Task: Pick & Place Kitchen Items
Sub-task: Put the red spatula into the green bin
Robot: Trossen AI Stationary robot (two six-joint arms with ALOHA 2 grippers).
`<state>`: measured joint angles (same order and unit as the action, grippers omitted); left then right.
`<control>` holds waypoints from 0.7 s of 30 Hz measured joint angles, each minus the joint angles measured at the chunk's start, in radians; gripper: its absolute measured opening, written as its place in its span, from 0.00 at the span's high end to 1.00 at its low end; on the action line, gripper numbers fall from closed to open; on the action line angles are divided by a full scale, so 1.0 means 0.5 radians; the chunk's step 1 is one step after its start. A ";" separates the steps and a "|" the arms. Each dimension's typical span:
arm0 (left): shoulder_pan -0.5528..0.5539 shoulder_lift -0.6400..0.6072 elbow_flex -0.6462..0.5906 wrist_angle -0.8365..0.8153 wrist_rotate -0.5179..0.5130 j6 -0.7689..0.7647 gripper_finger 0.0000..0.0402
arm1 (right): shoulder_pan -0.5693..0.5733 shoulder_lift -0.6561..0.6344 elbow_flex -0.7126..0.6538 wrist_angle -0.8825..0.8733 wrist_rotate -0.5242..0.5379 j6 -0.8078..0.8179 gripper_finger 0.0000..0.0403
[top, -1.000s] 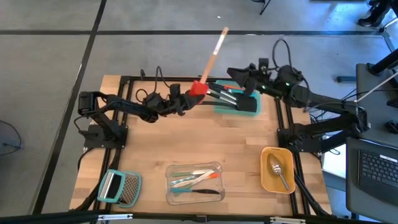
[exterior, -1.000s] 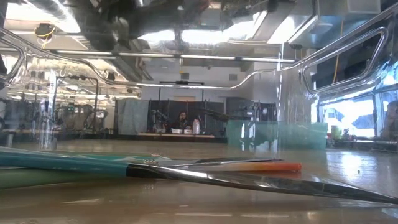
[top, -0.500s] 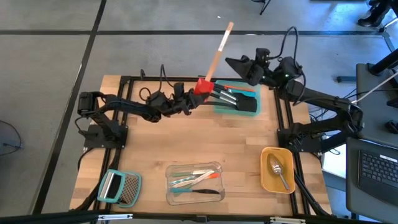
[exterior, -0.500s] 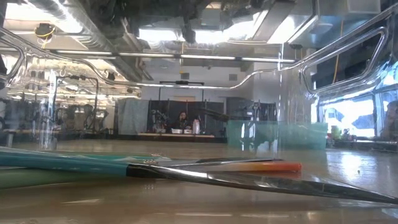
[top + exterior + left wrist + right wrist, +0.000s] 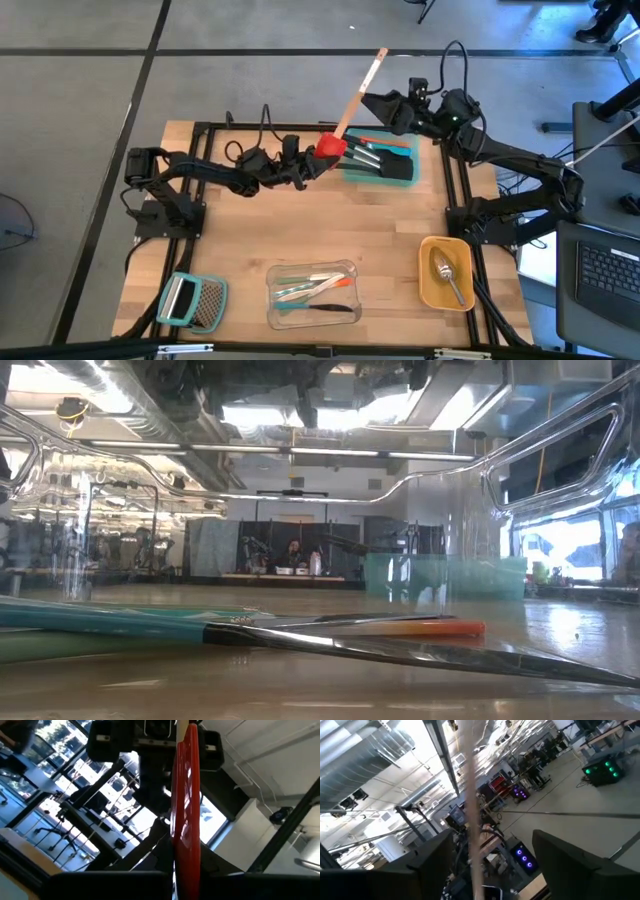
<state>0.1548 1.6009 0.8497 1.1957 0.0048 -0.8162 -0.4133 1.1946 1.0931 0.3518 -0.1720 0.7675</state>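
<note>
A red spatula (image 5: 331, 147) with a long wooden handle (image 5: 360, 88) is held up over the table's far middle. My left gripper (image 5: 316, 162) is shut on its red head. My right gripper (image 5: 369, 101) stands open at the handle's upper part. The handle (image 5: 470, 805) passes between its two fingers (image 5: 432, 865), near one of them, and I cannot tell whether they touch. Below, black spatulas with steel handles (image 5: 365, 152) lie in a teal container (image 5: 398, 170). My left gripper pinches the spatula's red blade (image 5: 186, 845) between its two fingers, which press on its flat faces. The fingers come from the table's left, slanting upward. The spatula is lifted clear and tilted, its wooden handle pointing up toward the far right.
A clear container (image 5: 312, 293) at the near middle holds slim teal and orange tools (image 5: 420, 627). A yellow container (image 5: 430, 285) with a silver spoon (image 5: 447, 272) sits near right. A teal-handled grater (image 5: 192, 300) lies near left.
My left gripper has moved a little toward the table's right with the red spatula, whose handle has tipped further to the right. My right gripper has moved toward the far edge and left, up to the handle.
</note>
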 joint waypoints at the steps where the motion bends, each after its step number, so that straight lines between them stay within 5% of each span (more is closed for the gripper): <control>1: 0.006 0.000 0.000 -0.019 0.025 -0.007 0.97 | 0.000 0.003 0.000 0.007 0.000 -0.015 0.32; 13: 0.023 0.000 0.000 -0.102 0.034 -0.036 0.97 | 0.008 0.098 0.000 0.067 0.004 0.041 0.38; 17: 0.022 0.000 0.000 -0.102 0.053 -0.070 0.97 | 0.007 0.098 0.000 0.071 0.046 0.072 0.54; 21: 0.022 0.000 0.000 -0.118 0.094 -0.117 0.97 | 0.008 0.098 0.000 0.104 0.045 0.072 0.80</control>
<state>0.1658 1.6009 0.8497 1.1368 0.0518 -0.8748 -0.4095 1.2438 1.0931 0.4038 -0.1498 0.8036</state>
